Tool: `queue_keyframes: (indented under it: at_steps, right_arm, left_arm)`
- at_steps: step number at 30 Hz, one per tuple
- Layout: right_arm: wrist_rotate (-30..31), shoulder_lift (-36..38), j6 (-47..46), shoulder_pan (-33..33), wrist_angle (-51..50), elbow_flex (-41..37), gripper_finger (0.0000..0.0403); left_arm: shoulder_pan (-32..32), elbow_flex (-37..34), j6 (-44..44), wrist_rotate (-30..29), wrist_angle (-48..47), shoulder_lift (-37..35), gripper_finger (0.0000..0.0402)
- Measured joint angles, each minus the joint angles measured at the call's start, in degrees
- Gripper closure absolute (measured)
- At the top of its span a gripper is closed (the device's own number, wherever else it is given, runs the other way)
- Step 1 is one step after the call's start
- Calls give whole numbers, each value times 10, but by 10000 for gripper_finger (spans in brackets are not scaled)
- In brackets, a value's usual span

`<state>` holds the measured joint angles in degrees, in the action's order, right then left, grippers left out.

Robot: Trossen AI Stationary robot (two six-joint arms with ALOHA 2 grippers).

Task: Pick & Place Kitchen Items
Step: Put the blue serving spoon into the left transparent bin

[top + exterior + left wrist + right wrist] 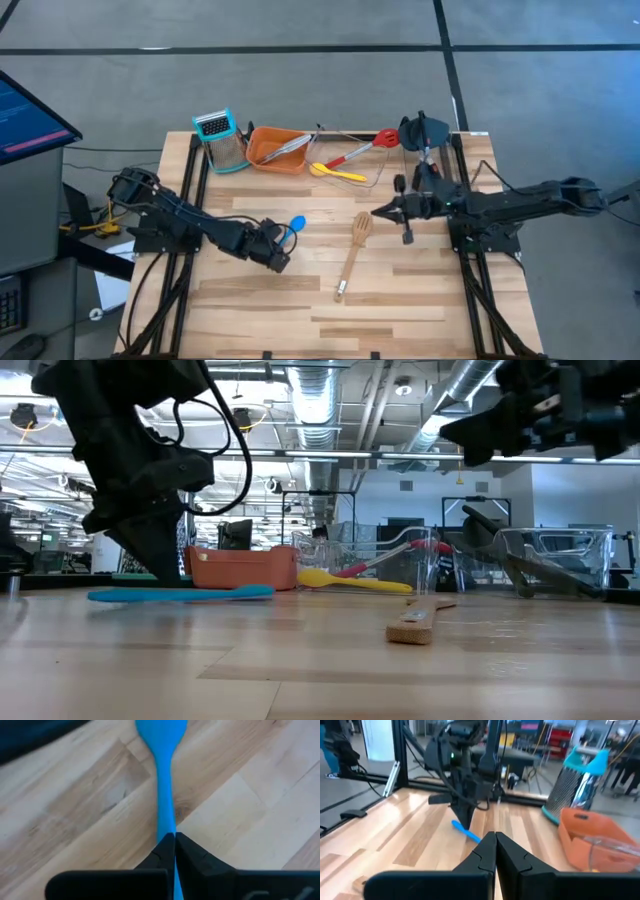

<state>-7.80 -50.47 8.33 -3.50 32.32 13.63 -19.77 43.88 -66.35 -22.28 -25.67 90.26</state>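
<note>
The left end effector [283,250] is shut and empty just above the handle of the blue spoon [296,224] – which lies flat on the wooden surface [400,300]. The right end effector [380,212] (fingers together, holding nothing) hovers beside the wooden spatula [353,255].

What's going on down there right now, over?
Left gripper shut, empty, just above blue spoon, spoon on table. Right gripper shut, empty, raised. Nothing blocking.
</note>
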Motion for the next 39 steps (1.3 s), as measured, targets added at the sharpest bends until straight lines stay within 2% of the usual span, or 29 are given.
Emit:
queue_keyframes:
  at_steps: [11, 19, 23, 30, 35, 39]
  right_arm:
    - [1, -224, -3, 0, -1, 125, 403]
    - [-20, -305, -1, -16, -5, 170, 403]
    - [-59, -334, -27, -30, -4, 183, 403]
    - [-61, -413, -33, -34, -7, 226, 403]
    - [-74, -466, -33, -34, -4, 269, 403]
    - [-74, -491, -33, -34, -6, 293, 403]
  left_arm:
    - [2, -28, -16, 11, 15, -4, 401]
    - [-2, -30, -16, 22, 16, -32, 401]
    - [-5, -30, -16, 67, 20, -54, 401]
    - [-41, -30, -56, 158, 19, -63, 401]
    - [-78, -29, -107, 133, 16, -60, 401]
    - [-94, -29, -125, 75, -9, -62, 401]
